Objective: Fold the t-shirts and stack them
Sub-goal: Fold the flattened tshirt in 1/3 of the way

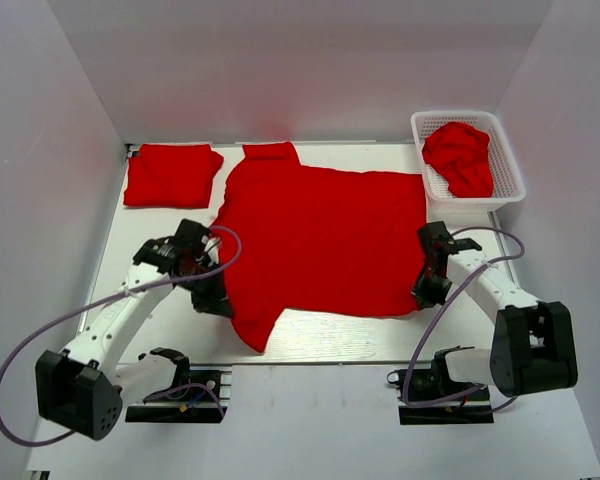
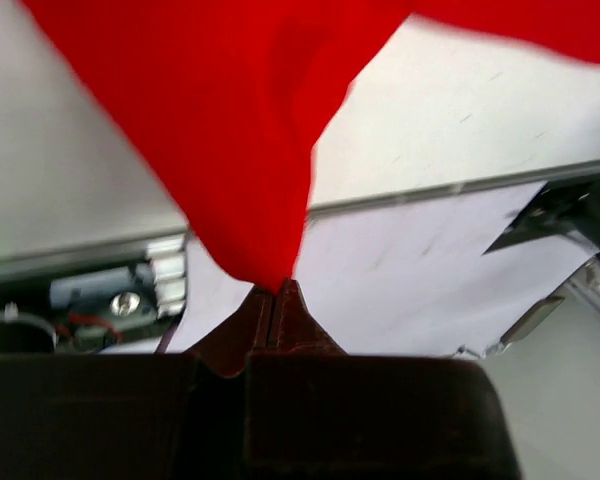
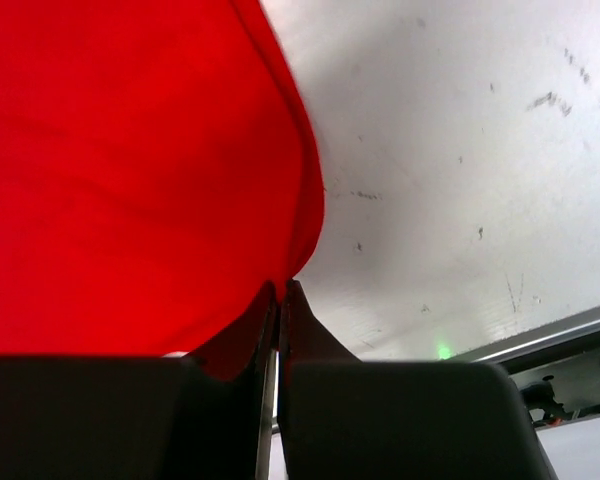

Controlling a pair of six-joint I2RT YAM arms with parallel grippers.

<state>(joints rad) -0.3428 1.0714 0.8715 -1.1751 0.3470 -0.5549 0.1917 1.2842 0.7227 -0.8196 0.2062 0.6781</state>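
A red t-shirt (image 1: pixel 325 240) lies spread across the middle of the table, collar to the left. My left gripper (image 1: pixel 217 297) is shut on the shirt's near left edge; in the left wrist view the fabric (image 2: pixel 240 130) hangs from the closed tips (image 2: pixel 276 288). My right gripper (image 1: pixel 426 291) is shut on the shirt's near right corner; in the right wrist view the cloth (image 3: pixel 130 170) runs into the closed tips (image 3: pixel 280 287). A folded red t-shirt (image 1: pixel 171 174) lies at the back left. A crumpled red t-shirt (image 1: pixel 461 157) sits in the basket.
A white mesh basket (image 1: pixel 510 160) stands at the back right. The table's near edge (image 1: pixel 310 360) runs just behind the arm bases. White walls close in the left, back and right sides.
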